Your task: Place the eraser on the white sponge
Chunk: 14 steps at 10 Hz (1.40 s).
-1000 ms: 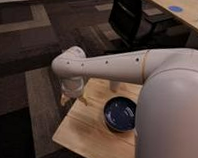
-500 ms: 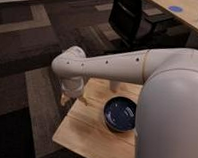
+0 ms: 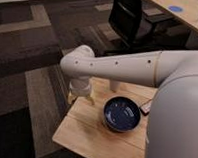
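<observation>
No writing can be read; no label, brand or number either. The gripper [image 3: 80,96] hangs over the wooden table [image 3: 84,134], at its far left edge

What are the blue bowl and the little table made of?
The blue bowl looks like glazed ceramic or hard plastic: dark, smooth, faintly shiny. The table looks like pale wood with a matte finish; plank lines run across it. The gripper hangs over a table corner, apart from the bowl.
</observation>
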Each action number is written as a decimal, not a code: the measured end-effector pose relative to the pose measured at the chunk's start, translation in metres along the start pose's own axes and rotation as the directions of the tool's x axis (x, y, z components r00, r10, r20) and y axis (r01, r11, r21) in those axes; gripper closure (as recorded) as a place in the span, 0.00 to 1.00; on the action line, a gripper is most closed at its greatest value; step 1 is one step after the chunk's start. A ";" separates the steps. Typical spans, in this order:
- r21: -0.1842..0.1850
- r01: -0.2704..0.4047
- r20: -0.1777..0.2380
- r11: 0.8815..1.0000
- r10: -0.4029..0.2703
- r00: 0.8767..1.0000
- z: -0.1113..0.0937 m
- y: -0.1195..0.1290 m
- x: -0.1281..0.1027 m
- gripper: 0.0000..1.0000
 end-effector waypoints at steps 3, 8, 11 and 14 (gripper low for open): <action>-0.046 -0.090 -0.013 0.995 0.089 0.996 -0.012 -0.080 -0.008 0.35; -0.059 -0.153 -0.016 0.986 0.152 0.988 -0.015 -0.113 -0.008 0.35; -0.020 -0.213 0.010 0.977 0.213 0.977 -0.016 -0.139 -0.014 0.35; 0.047 -0.343 0.043 0.938 0.341 0.939 -0.021 -0.195 -0.026 0.35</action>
